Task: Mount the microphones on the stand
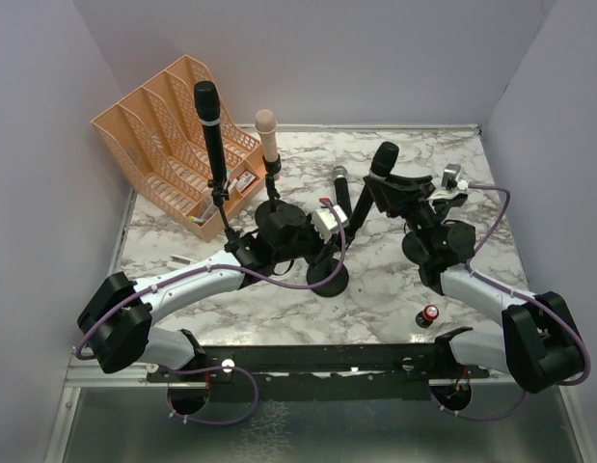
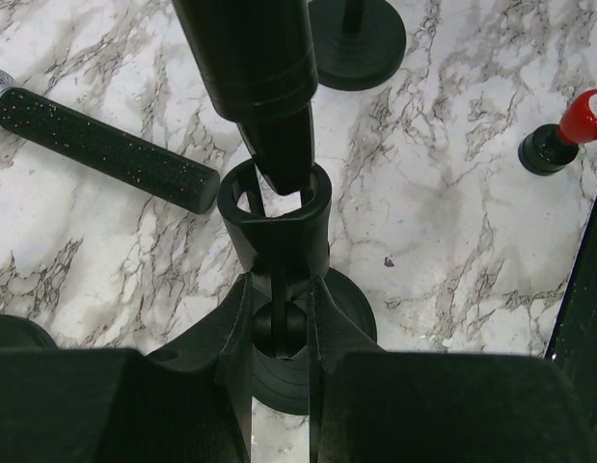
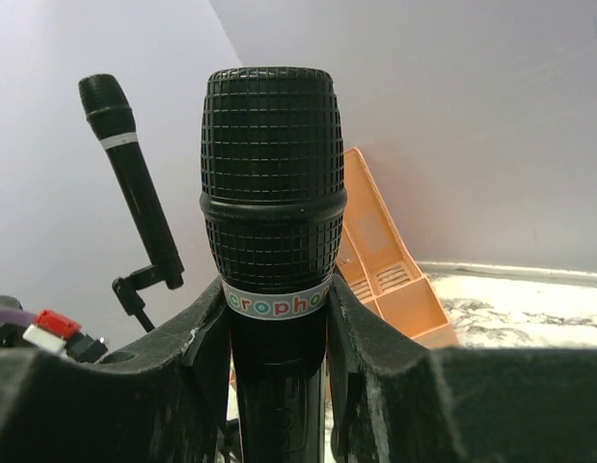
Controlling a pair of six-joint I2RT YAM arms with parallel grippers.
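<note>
The right hand (image 3: 279, 328) grips the rigid, probably slippery microphone (image 3: 272, 174) under its head. The left hand (image 2: 279, 313) clamps the stand (image 2: 276, 231).

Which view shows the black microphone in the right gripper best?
Right wrist: the black microphone fills the centre, held in the right gripper, mesh head and lettered band sharp. Top external shows it small. Left wrist shows only its lower end at the stand clip.
</note>
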